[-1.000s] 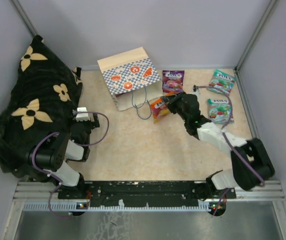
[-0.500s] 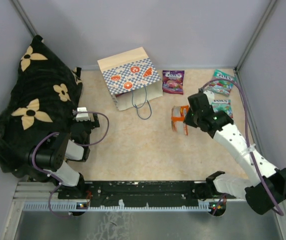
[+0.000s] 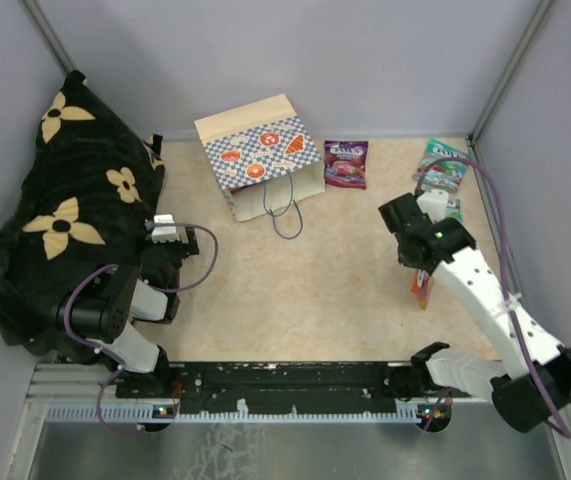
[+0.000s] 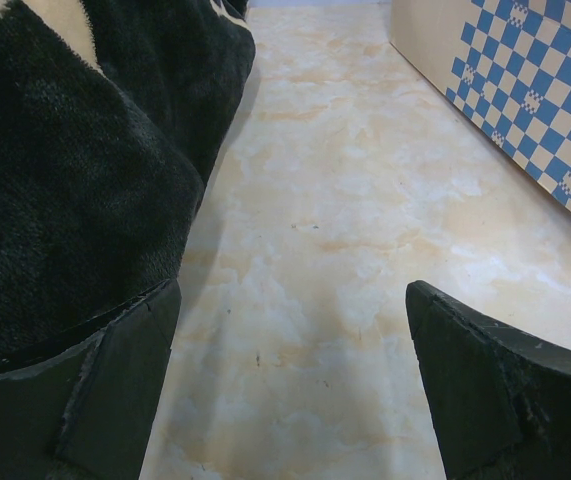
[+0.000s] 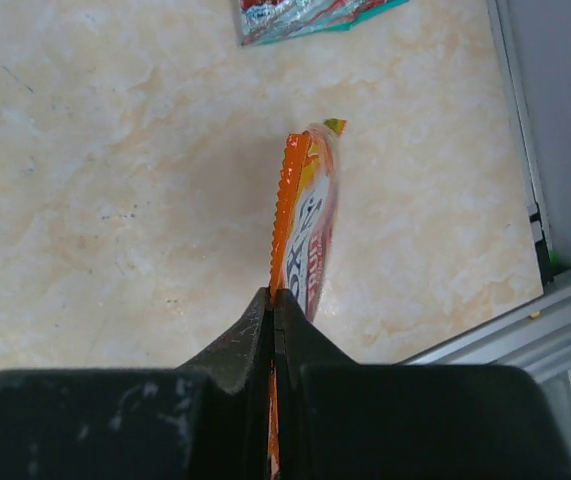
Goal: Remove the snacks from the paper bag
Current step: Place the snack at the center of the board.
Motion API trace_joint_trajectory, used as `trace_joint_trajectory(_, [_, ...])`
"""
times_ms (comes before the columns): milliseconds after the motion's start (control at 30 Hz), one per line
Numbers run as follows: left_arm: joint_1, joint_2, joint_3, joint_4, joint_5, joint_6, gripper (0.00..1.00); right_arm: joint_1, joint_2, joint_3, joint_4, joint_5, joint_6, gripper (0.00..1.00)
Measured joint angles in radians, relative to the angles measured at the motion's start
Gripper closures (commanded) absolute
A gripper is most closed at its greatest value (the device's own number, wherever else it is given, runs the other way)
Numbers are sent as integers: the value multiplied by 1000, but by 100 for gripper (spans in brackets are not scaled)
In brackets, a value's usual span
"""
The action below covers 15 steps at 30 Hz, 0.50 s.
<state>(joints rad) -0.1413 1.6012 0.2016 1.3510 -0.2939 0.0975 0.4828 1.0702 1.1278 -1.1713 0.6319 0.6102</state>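
Right gripper [image 5: 272, 297]: jaws pinched tight on the top edge of an orange snack pouch [image 5: 308, 205], held edge-on over the right half of the table [image 5: 115, 200], well apart from the paper bag [image 3: 260, 155]. The bag lies at rear centre, with its blue cord handles [image 3: 285, 215] toward the front. A purple pouch [image 3: 345, 163] lies just right of the bag and a teal pouch [image 3: 443, 165] by the right wall. Left gripper [image 4: 290, 300]: jaws wide apart, holding nothing, low over the table between the black flowered cloth [image 4: 65, 180] and the bag
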Motion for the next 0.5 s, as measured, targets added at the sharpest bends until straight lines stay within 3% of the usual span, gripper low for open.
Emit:
trace_joint_trajectory(100, [0, 0, 0, 0, 0, 0, 0, 11, 75, -16, 27, -5, -6, 100])
trace_joint_trajectory(267, [0, 0, 0, 0, 0, 0, 0, 63, 219, -95, 204, -71, -1, 100])
trace_joint_trajectory(500, [0, 0, 0, 0, 0, 0, 0, 196, 451, -77, 419, -136, 51, 100])
